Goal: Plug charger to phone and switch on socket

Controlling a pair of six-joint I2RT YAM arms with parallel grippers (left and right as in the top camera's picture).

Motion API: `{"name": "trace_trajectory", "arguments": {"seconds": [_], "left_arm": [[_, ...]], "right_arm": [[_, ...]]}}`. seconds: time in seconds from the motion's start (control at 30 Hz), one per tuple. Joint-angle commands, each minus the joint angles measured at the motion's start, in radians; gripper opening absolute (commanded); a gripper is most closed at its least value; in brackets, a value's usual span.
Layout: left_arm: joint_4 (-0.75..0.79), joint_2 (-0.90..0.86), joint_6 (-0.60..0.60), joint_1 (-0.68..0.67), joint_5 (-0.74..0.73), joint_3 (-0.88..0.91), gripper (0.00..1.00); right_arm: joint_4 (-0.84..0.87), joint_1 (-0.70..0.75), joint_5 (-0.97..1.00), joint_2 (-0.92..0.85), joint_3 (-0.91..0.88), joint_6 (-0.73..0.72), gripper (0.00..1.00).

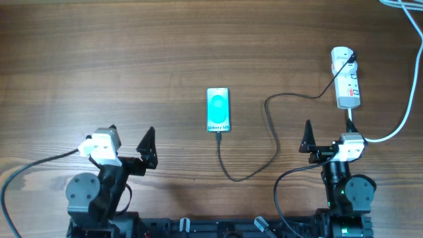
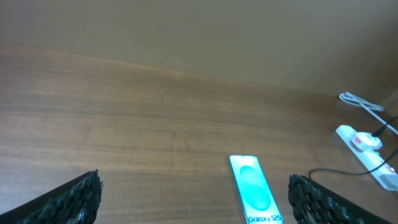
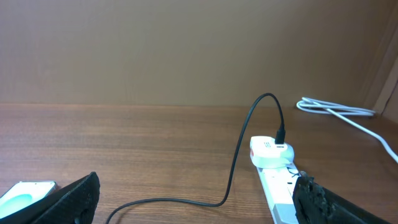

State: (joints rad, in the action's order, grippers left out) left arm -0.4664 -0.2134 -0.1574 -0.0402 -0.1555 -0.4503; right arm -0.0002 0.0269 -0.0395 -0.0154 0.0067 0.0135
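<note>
The phone (image 1: 219, 110) lies central on the table (image 1: 99, 59), the socket (image 1: 346, 78) well to its right, the charger (image 1: 271, 129) between them.

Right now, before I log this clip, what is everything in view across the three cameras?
table: one, brown wood, under everything
phone: one, cyan screen with white border, middle of table
charger: one, thin black cable, curling from the phone's near end to the socket; whether its tip is seated cannot be told
socket: one, white strip with red marks, far right, black plug in it
white cord: one, thick, right side, running off the far right corner
left arm: one, black and white, near left, jaws open, empty
right arm: one, black and white, near right, jaws open, empty
</note>
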Motion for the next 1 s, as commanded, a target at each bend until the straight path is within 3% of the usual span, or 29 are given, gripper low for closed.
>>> {"name": "trace_trajectory", "arguments": {"seconds": [0.0, 0.47, 0.73, 0.97], "left_arm": [[0.087, 0.058, -0.011, 0.031, -0.019, 0.09, 1.0], [0.513, 0.211, -0.143, 0.045, -0.019, 0.374, 1.0], [0.608, 0.211, -0.143, 0.045, -0.009, 0.445, 1.0], [0.568, 0.211, -0.135, 0.045, 0.072, 0.445, 1.0]], "right_arm": [[0.003, -0.007, 0.013, 0.012, -0.002, 0.013, 1.0], [0.003, -0.007, 0.013, 0.012, -0.002, 0.013, 1.0], [0.003, -0.007, 0.013, 0.012, -0.002, 0.012, 1.0], [0.003, -0.007, 0.013, 0.012, -0.002, 0.013, 1.0]]}}
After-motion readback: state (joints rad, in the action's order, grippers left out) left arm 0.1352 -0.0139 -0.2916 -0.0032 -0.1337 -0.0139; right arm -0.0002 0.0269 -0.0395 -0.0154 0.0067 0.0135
